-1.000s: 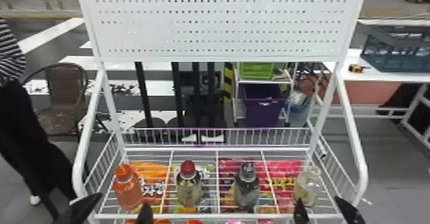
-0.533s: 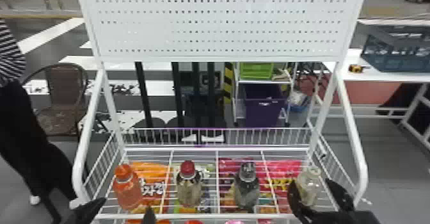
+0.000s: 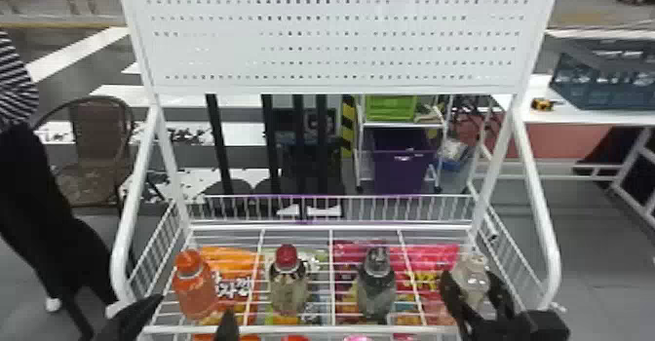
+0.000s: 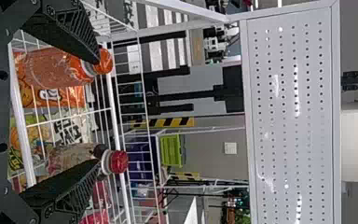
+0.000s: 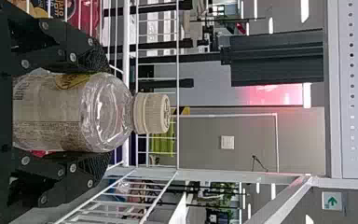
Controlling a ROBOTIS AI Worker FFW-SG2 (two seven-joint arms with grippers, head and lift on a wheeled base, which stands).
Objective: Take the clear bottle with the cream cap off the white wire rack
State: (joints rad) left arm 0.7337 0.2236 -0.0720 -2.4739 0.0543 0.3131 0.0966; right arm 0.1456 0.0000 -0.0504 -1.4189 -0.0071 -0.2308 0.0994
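Note:
At the right end of the white wire rack (image 3: 331,329) stands the clear bottle with the cream cap (image 3: 471,277). My right gripper (image 3: 475,296) has one finger on each side of it. In the right wrist view that gripper (image 5: 100,113) is shut on the body of the clear bottle (image 5: 70,114), and the cream cap stays uncovered. My left gripper (image 3: 187,318) is at the rack's front left, near the orange bottle. In the left wrist view the left gripper (image 4: 98,112) is open with its fingers wide apart.
Along the same shelf stand an orange bottle (image 3: 195,286), a red-capped bottle (image 3: 288,284) and a dark-capped bottle (image 3: 376,286). Snack bags lie below the wires. The rack's side frame (image 3: 543,228) rises right of my right gripper, and a perforated panel (image 3: 336,38) stands above.
The right gripper has come forward and inward from the rack's front right corner, and its fingers have closed in around the clear bottle. The left gripper has shifted only slightly.

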